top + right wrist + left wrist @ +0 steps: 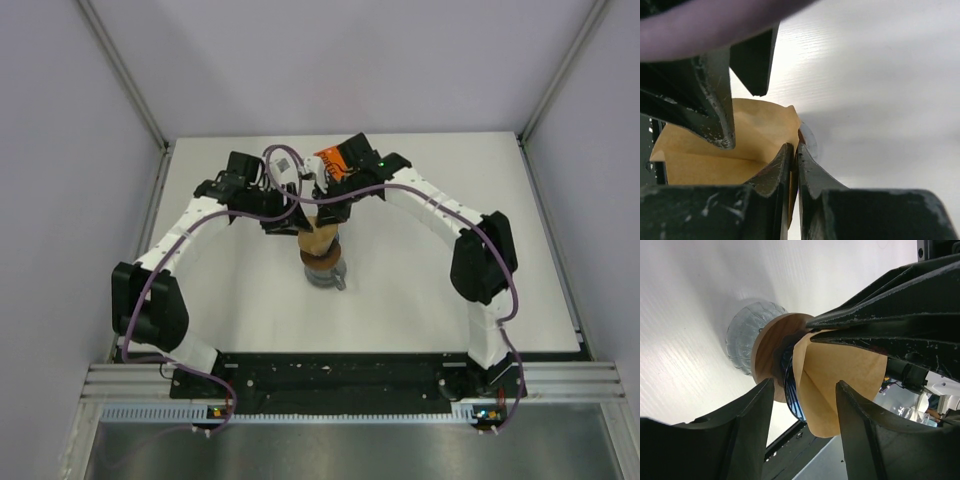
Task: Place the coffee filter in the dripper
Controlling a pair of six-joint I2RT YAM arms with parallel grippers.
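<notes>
The tan coffee filter stands partly opened at the mouth of the blue ribbed dripper, which rests on a dark brown ring atop the grey clear pitcher. My right gripper is shut on the filter's upper edge; it also shows in the left wrist view. My left gripper is open, its jaws either side of the filter's lower fold without pinching it. In the top view both grippers, left and right, meet just over the filter.
An orange box lies behind the grippers at the back of the white table. Grey walls close in the sides. The black arm mount rail runs along the near edge.
</notes>
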